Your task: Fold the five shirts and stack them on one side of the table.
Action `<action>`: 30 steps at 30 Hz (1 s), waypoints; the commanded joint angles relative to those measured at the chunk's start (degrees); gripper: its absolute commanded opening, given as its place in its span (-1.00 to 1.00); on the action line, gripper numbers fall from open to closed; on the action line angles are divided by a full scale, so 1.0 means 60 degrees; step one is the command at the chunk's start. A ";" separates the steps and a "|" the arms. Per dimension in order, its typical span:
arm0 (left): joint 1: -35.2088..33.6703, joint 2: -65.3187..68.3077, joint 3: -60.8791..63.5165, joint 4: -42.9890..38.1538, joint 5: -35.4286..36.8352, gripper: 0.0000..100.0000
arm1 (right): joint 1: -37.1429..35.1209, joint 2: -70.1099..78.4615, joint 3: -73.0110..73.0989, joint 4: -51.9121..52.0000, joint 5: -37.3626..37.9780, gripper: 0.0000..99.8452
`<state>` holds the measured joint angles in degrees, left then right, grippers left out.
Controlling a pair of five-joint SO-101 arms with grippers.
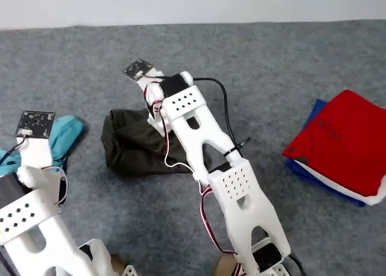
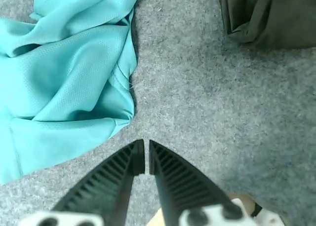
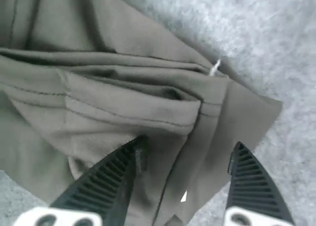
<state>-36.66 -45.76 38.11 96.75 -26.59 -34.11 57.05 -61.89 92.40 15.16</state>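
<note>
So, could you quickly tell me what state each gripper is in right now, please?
Left gripper: closed, holding nothing, beside the teal shirt.
Right gripper: open over the dark olive shirt, holding nothing.

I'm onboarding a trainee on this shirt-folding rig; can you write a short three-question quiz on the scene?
1. True or false: the left tool is shut, above grey carpet beside the crumpled teal mesh shirt.
2. How many folded shirts show in the stack topped by the red fabric shirt?
3. What lies under the open right tool? A) teal shirt B) dark olive cotton shirt C) red shirt
Key: 1 true; 2 three; 3 B.
</note>
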 commanded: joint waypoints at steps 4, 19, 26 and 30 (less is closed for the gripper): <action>-0.0059 -0.0234 -0.0022 0.0000 -0.0044 -0.96 | -0.0110 -0.0095 -0.0264 -0.0125 -0.0029 -0.83; -0.0059 -0.0234 -0.0022 -0.0015 -0.0044 -0.96 | -0.0418 -0.1575 -0.0278 0.0974 0.1040 -0.98; -0.0059 -0.0220 -0.0007 -0.0147 -0.0044 -0.96 | -0.1604 -0.2762 -0.0220 0.1736 0.1377 -0.98; -0.0059 -0.0220 -0.0007 -0.0147 -0.0059 -0.96 | -0.2440 -0.2952 -0.0205 0.1736 0.1377 -0.98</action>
<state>-36.66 -45.76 38.29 96.57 -26.59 -45.36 43.96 -61.89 100.48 22.81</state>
